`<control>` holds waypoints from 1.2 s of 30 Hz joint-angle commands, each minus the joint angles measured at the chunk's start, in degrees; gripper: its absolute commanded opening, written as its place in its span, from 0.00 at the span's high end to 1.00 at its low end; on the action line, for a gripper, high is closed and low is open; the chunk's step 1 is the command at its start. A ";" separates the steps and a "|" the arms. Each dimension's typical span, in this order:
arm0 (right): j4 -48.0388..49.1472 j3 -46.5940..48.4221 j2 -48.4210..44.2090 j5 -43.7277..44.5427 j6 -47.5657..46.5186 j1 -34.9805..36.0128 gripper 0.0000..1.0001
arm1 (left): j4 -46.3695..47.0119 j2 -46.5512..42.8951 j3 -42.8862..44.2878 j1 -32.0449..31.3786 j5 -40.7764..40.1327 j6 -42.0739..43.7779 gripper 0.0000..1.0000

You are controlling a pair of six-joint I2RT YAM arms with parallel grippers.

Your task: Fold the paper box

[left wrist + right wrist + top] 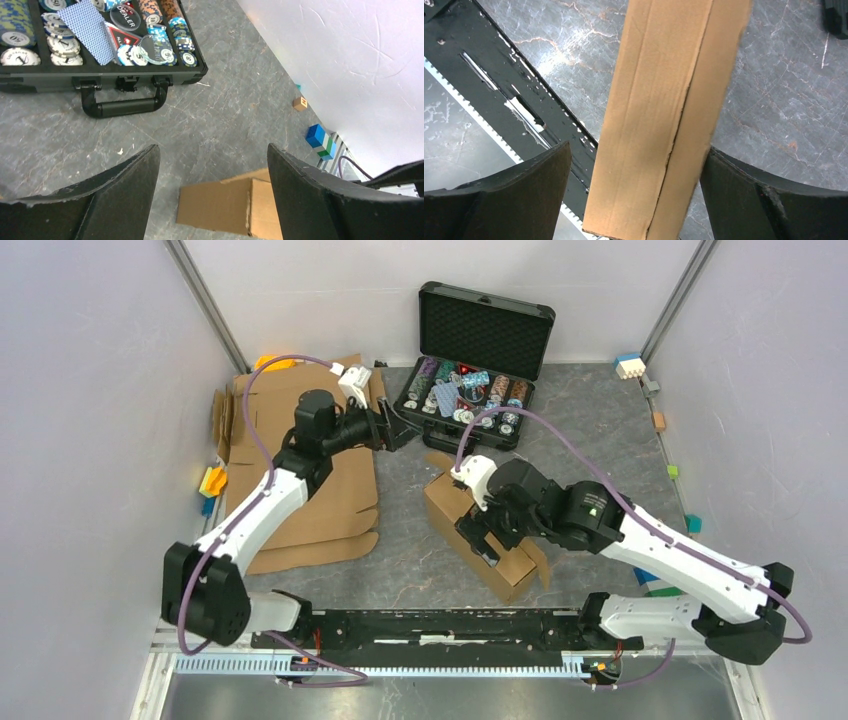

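Observation:
The paper box (448, 502), plain brown cardboard, stands on the grey table at centre, with a flap sticking out at its near end (540, 562). My right gripper (487, 535) hangs over it, open. In the right wrist view the box (659, 75) runs between the two fingers: the right finger (744, 195) is at its edge and a gap shows beside the left finger (524, 195). My left gripper (400, 430) hovers near the black case, open and empty. The left wrist view has the box (220, 205) lying beyond its gripper (212, 147).
An open black case (480, 340) of colourful chips stands at the back, its handle (122, 106) towards me. Flat cardboard sheets (330, 500) lie at the left. Small coloured blocks (630, 365) (316, 136) sit along the walls. A black rail (440, 625) runs along the near edge.

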 commanded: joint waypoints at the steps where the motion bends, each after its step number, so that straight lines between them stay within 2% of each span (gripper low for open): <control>1: -2.65 2.37 2.26 3.39 2.79 2.32 0.02 | 6.76 5.13 3.60 1.06 9.53 -1.25 0.16; 8: -5.21 3.37 4.83 5.70 3.09 3.23 0.02 | 9.97 8.25 4.32 1.16 14.65 -1.15 0.16; 15: -6.38 2.61 6.93 6.95 2.51 3.40 0.02 | 15.08 11.57 4.69 1.19 19.04 -5.19 0.18; 25: -5.28 1.03 5.90 6.47 0.57 3.31 0.24 | 17.59 12.74 3.65 0.65 20.67 -5.77 0.20; 32: -3.85 0.24 5.10 6.67 0.39 3.14 0.26 | 15.20 13.32 3.55 -1.69 24.28 -5.06 0.24; 36: -3.44 -0.10 4.79 7.14 0.05 2.92 0.26 | 14.93 10.57 -0.26 -2.95 23.08 -4.41 0.25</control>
